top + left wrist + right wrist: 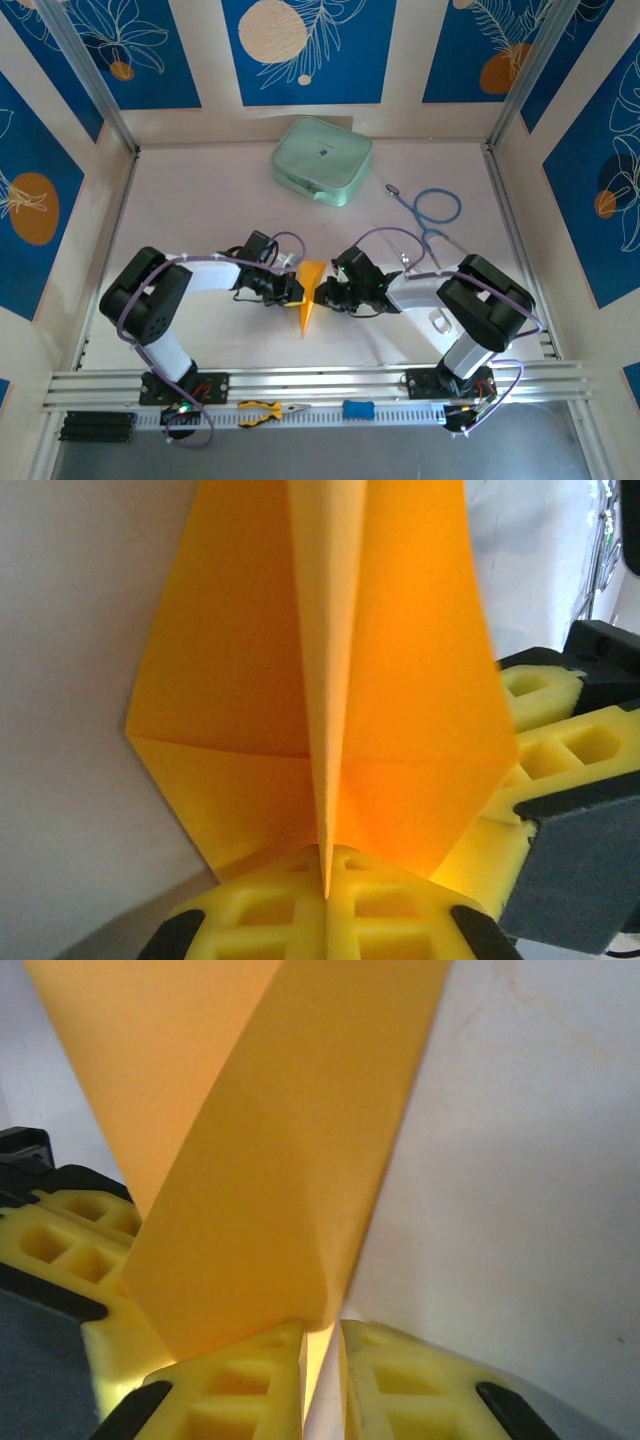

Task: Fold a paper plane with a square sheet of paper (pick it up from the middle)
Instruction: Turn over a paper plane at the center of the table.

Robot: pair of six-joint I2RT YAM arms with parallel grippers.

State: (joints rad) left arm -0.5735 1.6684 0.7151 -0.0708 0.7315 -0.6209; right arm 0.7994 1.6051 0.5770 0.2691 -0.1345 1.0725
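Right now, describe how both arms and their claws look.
Both the left arm and right arm have bulky black joint housings joined by white links, with purple cables looping alongside. The left claw and right claw each carry two bright yellow pads moulded with square hollows, backed by dark grey holders.

Pale green case [322, 160] at the table's far edge, blue stethoscope [432, 215] nearer its right edge, orange-handled pliers [268, 411] and blue block [358, 409] along its near edge.

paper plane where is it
In the top view the paper plane is at the middle of the table, gripped by the left gripper, tip toward the near edge.
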